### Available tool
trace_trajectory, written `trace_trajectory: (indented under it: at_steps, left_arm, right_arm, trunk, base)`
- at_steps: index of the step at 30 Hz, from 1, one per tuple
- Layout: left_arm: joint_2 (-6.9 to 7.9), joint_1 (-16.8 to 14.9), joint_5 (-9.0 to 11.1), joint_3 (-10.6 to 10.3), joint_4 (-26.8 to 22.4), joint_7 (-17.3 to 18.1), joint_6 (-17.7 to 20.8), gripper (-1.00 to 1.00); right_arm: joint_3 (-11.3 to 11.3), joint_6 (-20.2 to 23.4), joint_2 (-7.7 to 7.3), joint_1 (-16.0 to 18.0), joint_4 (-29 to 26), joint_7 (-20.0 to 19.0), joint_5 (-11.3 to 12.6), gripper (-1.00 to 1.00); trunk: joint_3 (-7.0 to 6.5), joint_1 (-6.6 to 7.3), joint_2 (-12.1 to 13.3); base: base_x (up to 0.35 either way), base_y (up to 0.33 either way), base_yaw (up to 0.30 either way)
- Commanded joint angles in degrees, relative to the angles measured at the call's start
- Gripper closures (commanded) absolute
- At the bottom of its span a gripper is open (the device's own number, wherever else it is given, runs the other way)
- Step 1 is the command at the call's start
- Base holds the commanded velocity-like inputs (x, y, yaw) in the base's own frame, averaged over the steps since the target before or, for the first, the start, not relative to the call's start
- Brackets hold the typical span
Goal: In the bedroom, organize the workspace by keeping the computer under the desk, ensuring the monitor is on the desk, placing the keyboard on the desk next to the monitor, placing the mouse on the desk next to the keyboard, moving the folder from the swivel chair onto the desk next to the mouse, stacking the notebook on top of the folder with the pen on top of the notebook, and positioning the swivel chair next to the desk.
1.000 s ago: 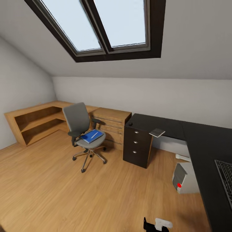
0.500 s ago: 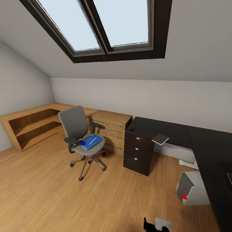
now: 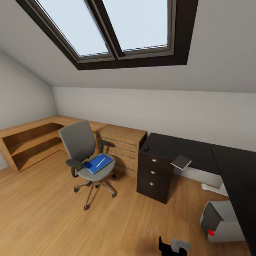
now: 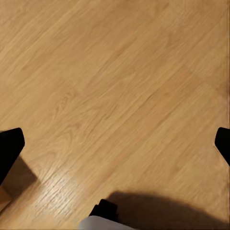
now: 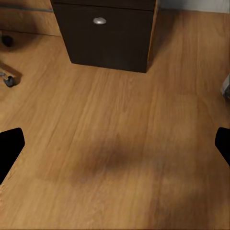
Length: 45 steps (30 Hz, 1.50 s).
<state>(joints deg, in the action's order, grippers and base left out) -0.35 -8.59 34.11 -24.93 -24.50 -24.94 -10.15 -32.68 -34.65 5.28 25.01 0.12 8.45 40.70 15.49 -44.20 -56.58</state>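
The grey swivel chair stands on the wood floor left of the black desk. On its seat lies the blue folder with the pen across it. The grey notebook overhangs the desk's front edge, and the small dark mouse sits at the desk's left corner. Under the desk at the right stands the grey computer with its red light. Monitor and keyboard are out of view. My left gripper and right gripper both hang open over bare floor, nothing between the fingers.
The desk's black drawer unit is ahead of the right gripper, with a chair castor to one side. Light-wood low shelving and a wooden chest line the far wall. A black-and-white arm part shows at the bottom edge.
The whole head view has shifted: the camera moved, so chair, desk and computer sit lower in the picture and the keyboard has left the right edge. The things themselves have not moved.
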Motion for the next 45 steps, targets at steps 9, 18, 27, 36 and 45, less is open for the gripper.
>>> trace_trajectory:
  at_steps: [9, 18, 27, 36, 45]
  left_arm:
    - [-0.89, -4.44, 0.36, 0.90, -36.06, -1.14, 29.28, -1.00]
    - [0.48, -7.69, 0.28, 7.89, -31.42, -3.92, 32.86, -1.00]
    - [-0.35, -7.76, 0.30, 4.52, -31.74, -4.65, 32.57, -1.00]
    - [-0.41, -7.76, 0.34, 4.38, -31.32, -4.56, 32.62, -1.00]
    - [-0.44, -7.76, 0.29, 2.80, -30.88, -4.70, 32.52, -1.00]
  right_arm:
    - [-2.15, 26.30, -0.74, 17.12, -11.95, 4.08, 0.06, -1.00]
    - [-2.50, 34.66, -2.05, 21.39, -10.58, 4.03, 0.02, -1.00]
    - [-3.58, 32.81, -2.87, 21.39, -10.30, 4.04, -2.96, -1.00]
    - [-3.70, 27.54, -1.66, 21.33, -10.31, 4.20, -3.44, -1.00]
    - [-3.51, 27.08, -1.65, 21.30, -10.15, 4.04, -3.74, -1.00]
  trunk:
    - [-1.55, 1.94, 3.58]
    - [-3.16, 3.92, 7.19]
    - [-4.78, 5.90, 10.80]
    - [-6.40, 7.87, 14.41]
    - [-8.01, 9.85, 18.02]
  base:
    - [0.333, 0.000, 0.000]
    - [0.333, 0.000, 0.000]
    - [0.334, 0.000, 0.000]
    - [0.334, 0.000, 0.039]
    - [0.334, 0.000, 0.123]
